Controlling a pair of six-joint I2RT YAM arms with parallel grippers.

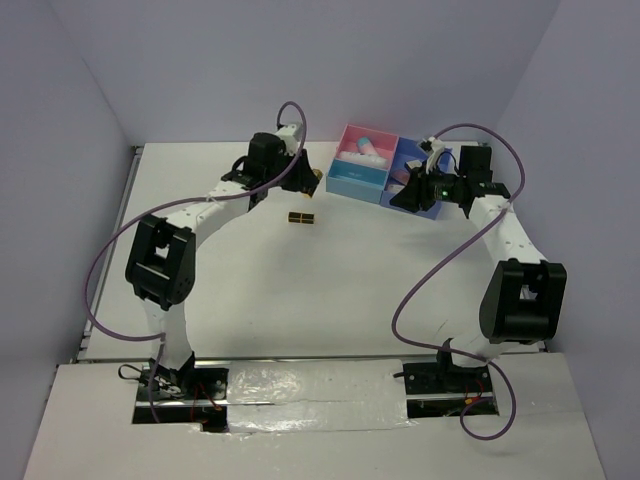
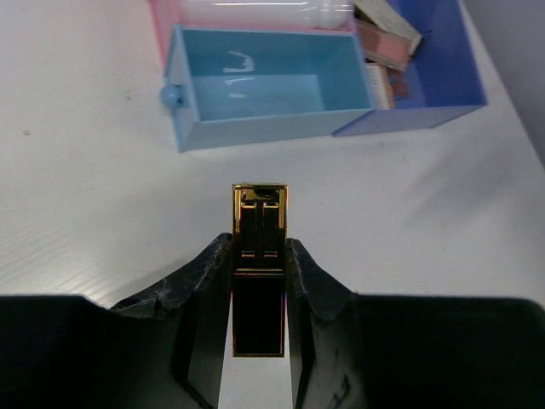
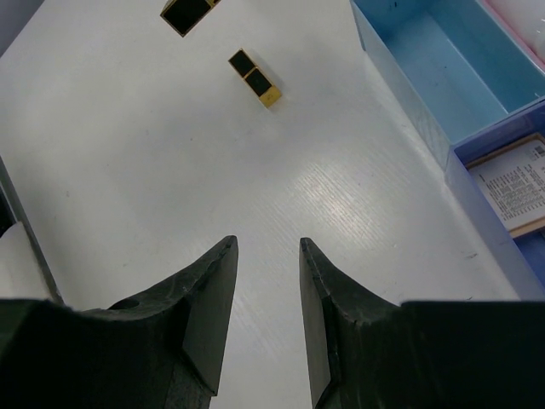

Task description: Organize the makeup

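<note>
Here, the left gripper [image 2: 259,245] clamps a black-and-gold lipstick [image 2: 260,281] between its two fingers. The lipstick's gold-banded end juts forward past the fingertips [image 2: 213,273], over the white table [image 2: 85,187]. Straight ahead of that gripper stands the compartment box [image 2: 255,132]. Its light-blue compartment [image 2: 264,85] is the part nearest the lipstick's tip, apart from it, with a glossy floor catching reflections. Behind it, farther from the gripper, the pink compartment [image 2: 160,17] holds a white tube [image 2: 264,10] lying on its side. Ahead and to the gripper's right, the dark-blue compartment [image 2: 443,51] holds flat pink-and-brown palettes [image 2: 383,47], stacked askew against its left wall.

The right gripper [image 3: 268,290] hangs over the table with its jaws parted and nothing between them. A second lipstick [image 3: 255,77], also black and gold, lies flat on the table well ahead of this gripper and slightly to its left, touching neither arm. The box sits just to this gripper's right. In its wrist view one palette in the dark-blue section shows a pale printed label [image 3: 515,183], with lines of text too small to read. No brand name can be read on either lipstick.

In the overhead view the loose lipstick lies just on the near side of the left gripper, between the two arms.
</note>
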